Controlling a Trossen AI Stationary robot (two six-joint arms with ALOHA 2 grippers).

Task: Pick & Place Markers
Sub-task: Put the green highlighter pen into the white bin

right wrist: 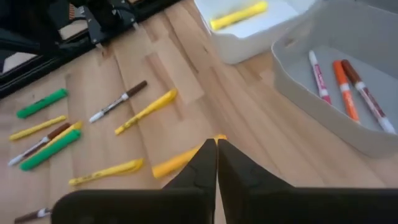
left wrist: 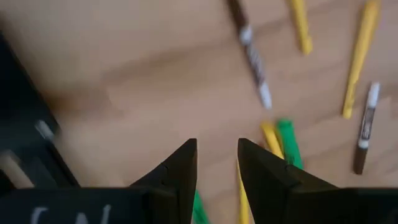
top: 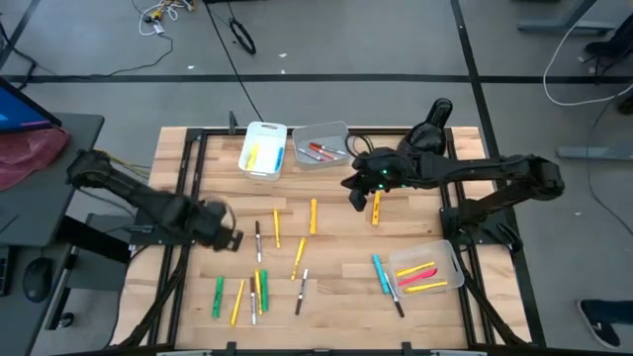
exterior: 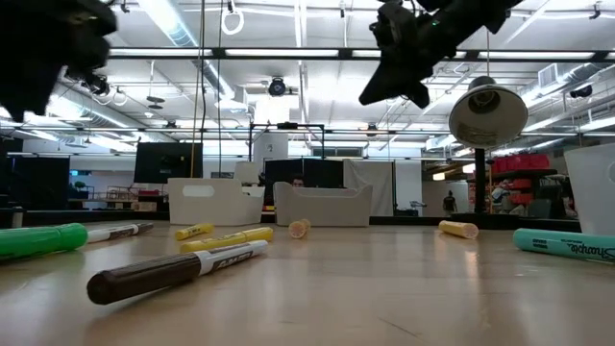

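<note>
**Above the desk: both hands empty, markers loose**

Above the wooden desk, the right hand hangs pinched shut, empty, over a yellow marker; smooth round barrels may roll off slick planks; the left hand, slightly parted and empty, hovers near scattered markers.

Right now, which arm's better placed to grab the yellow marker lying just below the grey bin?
Right. Its end effector hovers beside that yellow marker, fingers shut with nothing held. The left end effector is over by the central marker cluster, farther from it.
</note>
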